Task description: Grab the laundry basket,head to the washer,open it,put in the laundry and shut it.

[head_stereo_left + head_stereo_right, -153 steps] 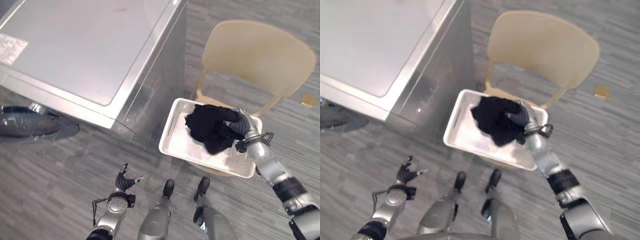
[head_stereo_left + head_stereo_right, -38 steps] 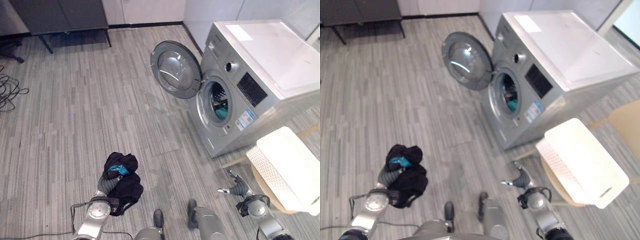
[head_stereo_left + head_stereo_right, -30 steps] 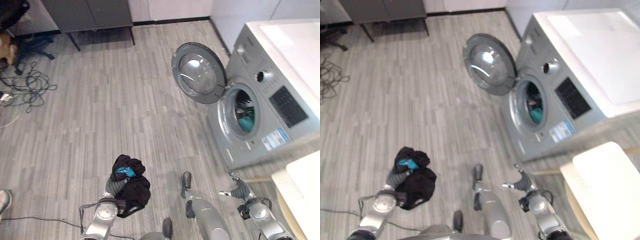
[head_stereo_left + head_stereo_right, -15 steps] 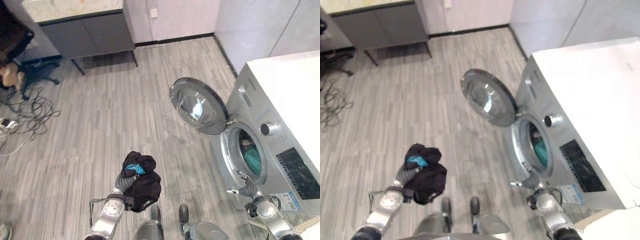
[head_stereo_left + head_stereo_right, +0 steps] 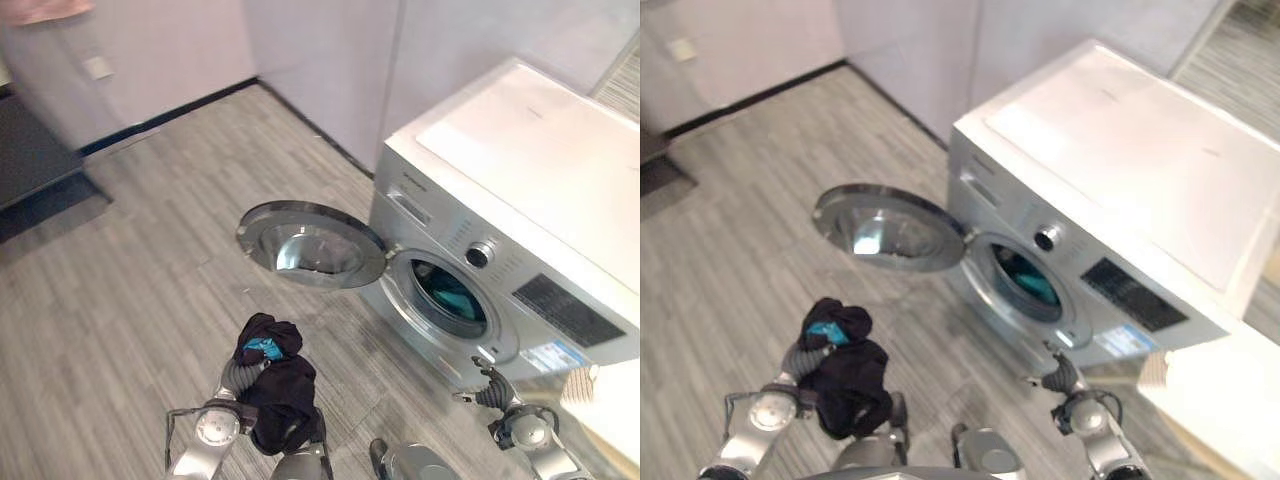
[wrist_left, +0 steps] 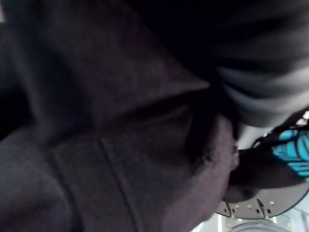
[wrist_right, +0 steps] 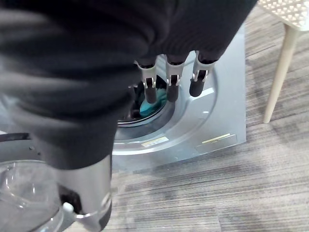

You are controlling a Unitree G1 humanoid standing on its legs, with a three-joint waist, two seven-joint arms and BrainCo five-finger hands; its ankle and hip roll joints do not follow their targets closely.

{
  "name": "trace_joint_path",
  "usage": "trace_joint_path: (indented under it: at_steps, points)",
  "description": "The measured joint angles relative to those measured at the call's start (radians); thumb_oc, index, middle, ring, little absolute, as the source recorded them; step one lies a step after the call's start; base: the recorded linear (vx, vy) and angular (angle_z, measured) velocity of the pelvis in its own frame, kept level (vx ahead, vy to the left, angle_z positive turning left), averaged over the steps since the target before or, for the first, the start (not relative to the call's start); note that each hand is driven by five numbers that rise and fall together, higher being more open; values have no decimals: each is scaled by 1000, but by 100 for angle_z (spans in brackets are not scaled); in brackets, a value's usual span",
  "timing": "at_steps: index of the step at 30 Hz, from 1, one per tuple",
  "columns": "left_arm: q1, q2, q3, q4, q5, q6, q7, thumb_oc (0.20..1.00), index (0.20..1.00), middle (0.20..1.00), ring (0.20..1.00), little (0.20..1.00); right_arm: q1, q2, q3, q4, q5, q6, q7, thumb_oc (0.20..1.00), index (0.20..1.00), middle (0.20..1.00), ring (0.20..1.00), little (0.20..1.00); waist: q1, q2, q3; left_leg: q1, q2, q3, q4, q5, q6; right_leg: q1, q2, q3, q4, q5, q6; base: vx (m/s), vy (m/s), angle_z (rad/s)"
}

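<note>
left eye view: dark laundry bundle (image 5: 272,392) with a teal patch is bunched in the left hand (image 5: 238,376), fingers curled into the cloth, low and left of the washer (image 5: 500,230). drum opening (image 5: 448,297) lies ahead and to the right of the bundle, well apart; door (image 5: 312,244) swung open between them. right hand (image 5: 488,391) hangs nearer the opening, fingers relaxed, holding nothing. judgement: carry rightward past the door.

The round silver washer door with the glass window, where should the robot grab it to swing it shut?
Probably the free outer rim of the round silver washer door, opposite the hinge, approached from the floor side: it stands swung wide open, hinged beside the drum opening.
</note>
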Motion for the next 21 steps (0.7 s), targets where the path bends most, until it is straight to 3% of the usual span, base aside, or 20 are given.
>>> trace_joint_path:
  at_steps: [1,2,3,4,5,6,7,8,10,11,12,13,14,17,18,19,21]
  points:
    - [-17,2,5,-2,0,0,1,200,200,200,200,200,-6,3,0,-8,0,0,0,1000,1000,1000,1000,1000,-9,-1,7,16,1,25,-2,-8,9,-11,-22,-50,-9,10,16,156,136,-181]
    - [-17,8,17,-8,0,-1,5,200,200,200,200,200,-21,12,2,-22,0,-2,3,1000,1000,1000,1000,1000,5,9,12,45,2,63,-26,-13,5,-15,-65,-143,-33,21,34,215,89,-123]
    - [-22,16,19,-12,1,-5,7,200,200,200,200,200,-23,18,7,-34,0,-6,7,1000,1000,1000,1000,1000,-2,3,12,60,1,92,-38,-24,-10,-17,-89,-178,-68,31,50,266,94,-128]
    - [-35,19,33,-10,1,-7,8,200,200,200,200,200,-26,20,17,-34,-1,-6,10,1000,1000,1000,1000,1000,-11,-9,12,70,5,148,-45,-61,-54,-43,-101,-243,-78,35,58,249,48,-113]
    - [-31,18,36,-4,0,-7,11,200,200,200,200,200,-38,24,23,-32,-1,-6,16,1000,1000,1000,1000,1000,5,-14,13,78,9,182,-53,-41,-39,-67,-120,-318,-66,36,57,156,-11,-130]
    - [-21,24,52,-3,-1,-2,9,200,200,200,200,200,-43,24,34,-36,-1,-7,18,1000,1000,1000,1000,1000,5,-11,16,77,19,224,-49,-75,-63,-91,-140,-436,-66,39,53,210,-51,-117]
    - [-11,21,43,-3,-1,0,8,200,200,200,200,200,-36,22,30,-34,-1,-6,17,1000,1000,1000,1000,1000,-4,-20,10,80,22,245,-40,-86,-64,-92,-166,-534,-67,55,39,172,-43,-83]
    - [-6,19,31,-4,-1,0,6,200,200,200,200,200,-25,19,25,-34,-1,-5,16,1000,1000,1000,1000,1000,-6,-19,11,80,24,246,-32,-89,-64,-86,-177,-554,-75,64,38,284,-121,-48]
    - [2,8,26,-10,0,-1,-2,200,200,200,200,200,1,13,22,-34,-1,-2,17,1000,1000,1000,1000,1000,-26,-19,10,82,32,240,-13,-90,-75,-83,-161,-552,-79,89,42,276,-152,-12]
    - [11,0,23,-11,1,1,-8,200,200,200,200,200,25,13,13,-33,-1,0,18,1000,1000,1000,1000,1000,-44,-19,9,91,41,237,1,-98,-90,-70,-134,-503,-93,105,24,245,-183,4]
    - [18,-4,21,-13,1,1,-12,200,200,200,200,200,33,10,12,-32,-1,0,18,1000,1000,1000,1000,1000,-53,-17,8,104,52,253,3,-104,-110,-60,-118,-506,-95,101,-4,302,-240,-42]
    - [56,-1,19,-16,1,1,-18,200,200,200,200,200,37,14,12,-24,-1,1,18,1000,1000,1000,1000,1000,-45,-16,-4,117,92,307,56,-128,-168,-56,-87,-505,-83,81,-36,120,-117,-96]
    - [75,11,17,-13,1,2,-29,200,200,200,200,200,42,20,12,-28,-1,-1,16,1000,1000,1000,1000,1000,-29,-35,-16,106,103,280,152,-126,-160,-47,-72,-477,-107,88,-88,107,-114,-107]
    - [60,-17,-11,-12,1,11,-32,200,200,200,200,200,56,-14,-10,-28,0,1,7,1000,1000,1000,1000,1000,-27,-11,-29,43,154,119,337,-134,-137,27,-28,-435,-193,113,-117,167,5,-59]
    - [51,-28,-20,-19,1,10,-34,200,200,200,200,200,53,-29,-12,-28,0,5,0,1000,1000,1000,1000,1000,-20,-8,-33,3,165,58,390,-163,-151,48,-17,-428,-225,130,-121,150,103,-47]
    - [45,-29,-23,-33,0,9,-34,200,200,200,200,200,45,-33,-15,-32,1,4,-4,1000,1000,1000,1000,1000,-27,-11,-33,-30,152,12,389,-187,-166,63,-5,-374,-248,129,-123,151,104,-62]
    - [31,-36,-24,-34,-1,9,-33,200,200,200,200,200,29,-35,-20,-31,3,3,-6,1000,1000,1000,1000,1000,0,-23,-32,-33,116,-19,271,-180,-149,71,-6,-332,-267,144,-128,159,103,-83]
